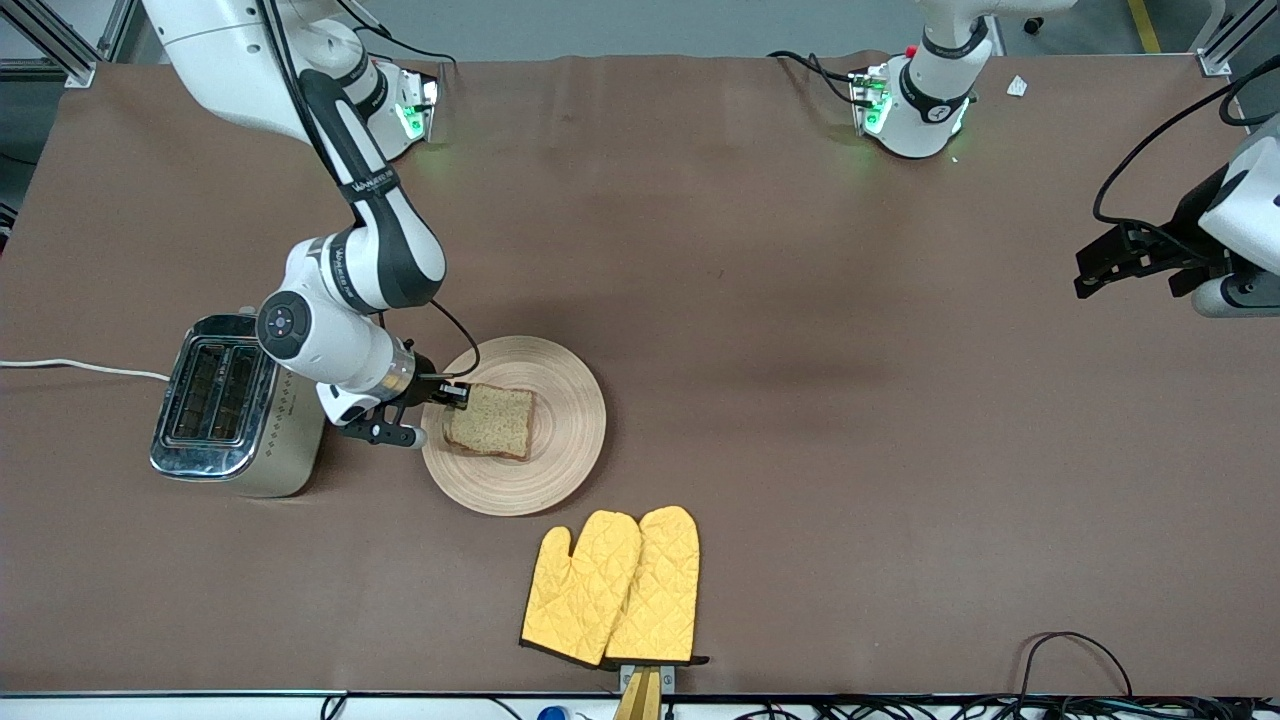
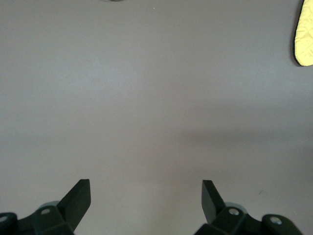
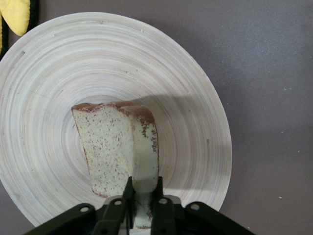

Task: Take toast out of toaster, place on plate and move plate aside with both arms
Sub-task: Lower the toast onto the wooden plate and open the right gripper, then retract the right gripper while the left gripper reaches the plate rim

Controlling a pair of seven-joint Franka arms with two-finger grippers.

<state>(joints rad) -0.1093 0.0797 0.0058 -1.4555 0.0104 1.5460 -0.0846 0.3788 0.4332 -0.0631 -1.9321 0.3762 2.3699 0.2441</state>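
The toast [image 1: 490,421] is a speckled brown slice over the round wooden plate [image 1: 570,400], on the plate's toaster side. My right gripper [image 1: 447,396] is shut on the toast's edge. In the right wrist view the slice [image 3: 117,147] hangs tilted between the fingers of my right gripper [image 3: 144,183], low over the plate [image 3: 195,122]. I cannot tell whether it touches the plate. My left gripper [image 1: 1095,270] waits open and empty above bare table at the left arm's end. In the left wrist view the left gripper [image 2: 145,188] has nothing between its fingers.
A silver toaster [image 1: 225,405] stands beside the plate toward the right arm's end. Two yellow oven mitts [image 1: 615,590] lie nearer to the front camera than the plate; one shows in the left wrist view [image 2: 305,34] and the right wrist view [image 3: 14,14]. A white cable [image 1: 80,368] runs from the toaster.
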